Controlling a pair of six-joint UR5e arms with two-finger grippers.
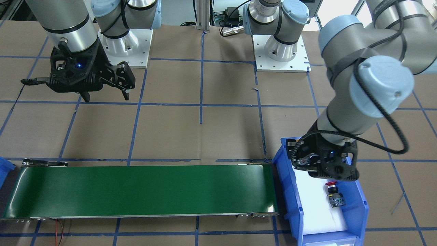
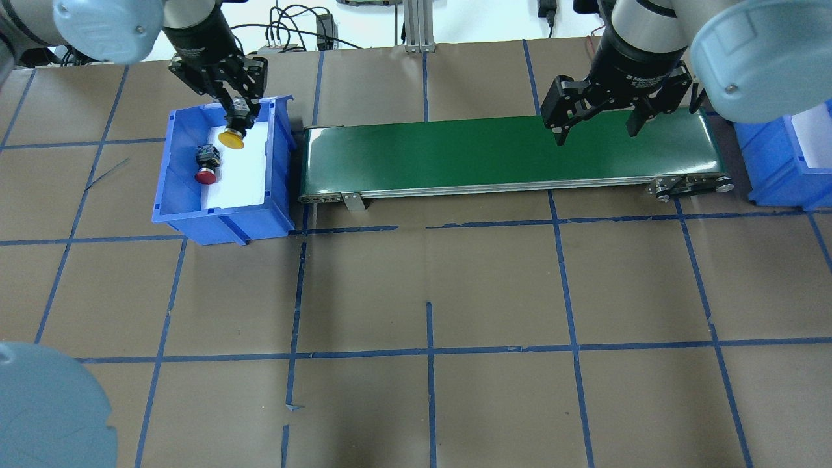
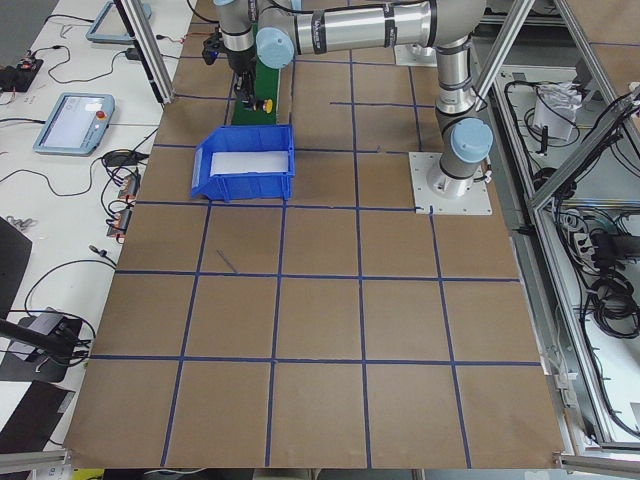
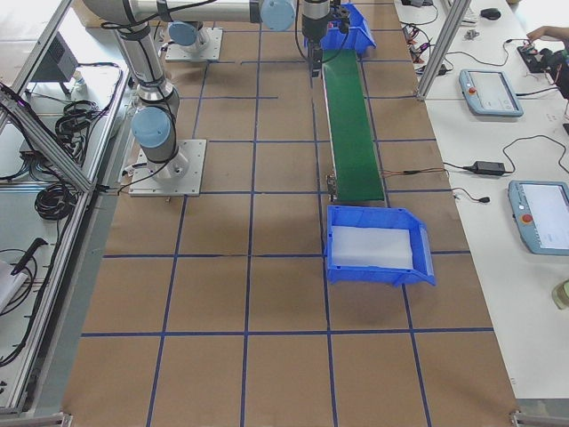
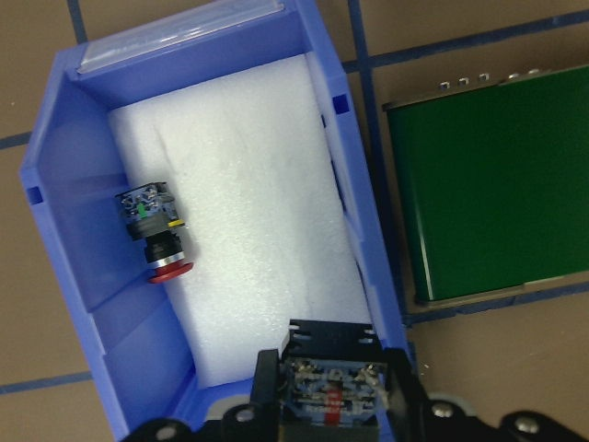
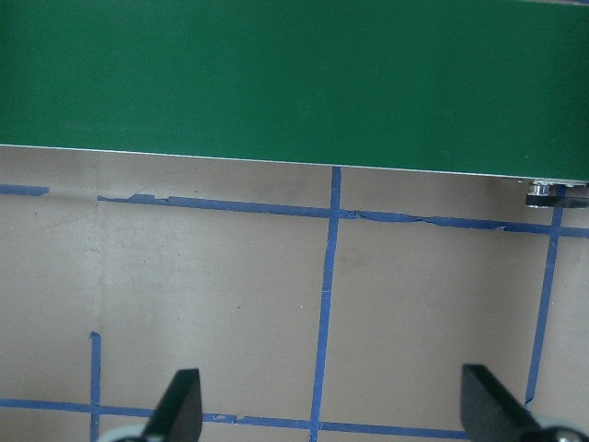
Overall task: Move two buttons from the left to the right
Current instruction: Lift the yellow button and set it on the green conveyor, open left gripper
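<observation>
Buttons are judged light, rigid and slick-capped, best taken by the blocky body: the yellow button [image 2: 234, 133] hangs clamped between the fingers [image 5: 268, 391] of the left gripper [image 2: 239, 119] above the blue bin [image 2: 195, 221], the red button [image 2: 207, 166] lies on its foam [image 2: 244, 175], and the fingers of the right gripper [image 2: 596, 133] stand apart.

Left pincer [image 2: 240, 119] clamped, right pincer [image 2: 595, 133] spread

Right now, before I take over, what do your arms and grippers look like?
The left arm and right arm are grey-silver tubes with pale blue joint caps; a black cable loops along the left one. The left gripper and right gripper are black, skeletal, two-fingered, each with a small blue light. White lettering marks the right wrist.
</observation>
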